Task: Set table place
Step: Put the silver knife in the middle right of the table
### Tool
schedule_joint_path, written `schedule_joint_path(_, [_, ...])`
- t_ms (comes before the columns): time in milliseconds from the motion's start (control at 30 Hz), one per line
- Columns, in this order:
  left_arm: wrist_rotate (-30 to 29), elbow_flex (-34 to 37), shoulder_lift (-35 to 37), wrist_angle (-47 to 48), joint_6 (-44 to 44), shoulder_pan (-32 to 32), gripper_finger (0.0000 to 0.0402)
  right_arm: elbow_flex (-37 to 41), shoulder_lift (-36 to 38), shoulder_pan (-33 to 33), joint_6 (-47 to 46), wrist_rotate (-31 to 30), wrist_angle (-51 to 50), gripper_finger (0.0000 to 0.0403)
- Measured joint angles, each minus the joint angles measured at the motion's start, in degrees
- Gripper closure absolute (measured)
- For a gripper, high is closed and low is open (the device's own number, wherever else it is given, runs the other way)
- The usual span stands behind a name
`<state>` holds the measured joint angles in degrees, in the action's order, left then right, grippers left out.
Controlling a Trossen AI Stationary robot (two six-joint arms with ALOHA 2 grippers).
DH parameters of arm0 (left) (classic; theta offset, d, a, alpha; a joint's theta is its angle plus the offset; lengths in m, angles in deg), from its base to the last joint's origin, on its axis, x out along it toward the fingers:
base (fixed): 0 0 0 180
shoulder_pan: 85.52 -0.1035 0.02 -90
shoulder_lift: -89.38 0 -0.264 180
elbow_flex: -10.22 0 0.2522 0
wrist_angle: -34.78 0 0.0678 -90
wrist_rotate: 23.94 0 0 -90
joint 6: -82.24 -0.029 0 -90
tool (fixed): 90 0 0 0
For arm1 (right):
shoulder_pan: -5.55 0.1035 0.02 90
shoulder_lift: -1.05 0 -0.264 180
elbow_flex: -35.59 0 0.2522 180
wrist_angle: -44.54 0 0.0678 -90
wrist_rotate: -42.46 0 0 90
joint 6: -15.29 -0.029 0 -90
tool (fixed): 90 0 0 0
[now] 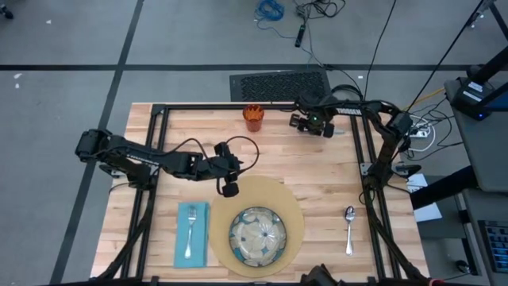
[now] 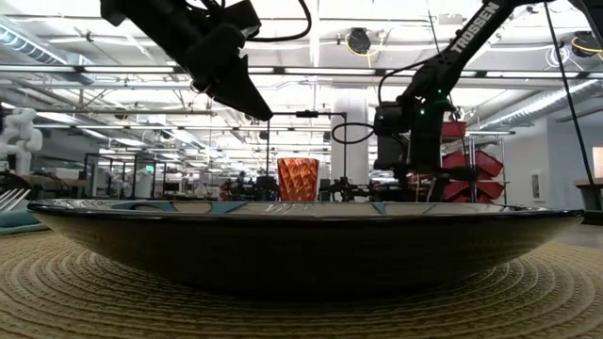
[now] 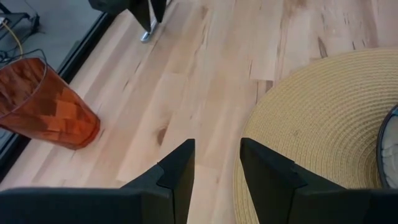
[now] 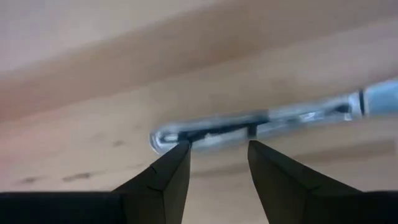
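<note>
The knife (image 4: 261, 124) lies blurred near the bench's (image 1: 317, 171) far edge, right gripper (image 4: 219, 152) parted just over it. Left gripper (image 3: 217, 165), parted and empty, hovers by the mat's (image 1: 292, 208) far rim. The cup (image 1: 253, 117) stands at the far edge.

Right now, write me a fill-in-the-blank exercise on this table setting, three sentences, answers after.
1. The fork lies on the teal ____.
2. The patterned dish sits on the round tan ____.
3. The right gripper, fingers open, is down over the ____ lying on the table near the orange cup, while the left gripper hovers open by the mat's edge and the spoon lies to the dish's right.

Missing words: napkin; mat; knife
</note>
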<state>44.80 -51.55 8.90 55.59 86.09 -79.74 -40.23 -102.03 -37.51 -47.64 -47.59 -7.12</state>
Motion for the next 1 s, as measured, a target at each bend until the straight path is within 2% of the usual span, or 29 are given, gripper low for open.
schedule_joint_path(233, [-0.02,0.00,0.00,0.00,-0.25,0.00,0.0284,0.00,0.04,-0.91,0.94,-0.83,4.91,0.0250])
schedule_joint_path(600, [-0.02,0.00,0.00,-0.02,-0.11,0.00,0.0284,-0.15,-2.12,-1.92,3.92,-3.28,5.93,0.0250])
schedule_joint_path(900, [-0.04,-0.02,0.00,-0.02,-0.08,0.00,0.0284,-0.37,-3.33,1.89,8.80,-4.50,3.98,0.0250])
schedule_joint_path(1000, [-0.04,-0.01,0.00,-0.04,-0.08,0.00,0.0284,-0.25,-2.31,4.69,10.63,-2.27,-0.54,0.0250])
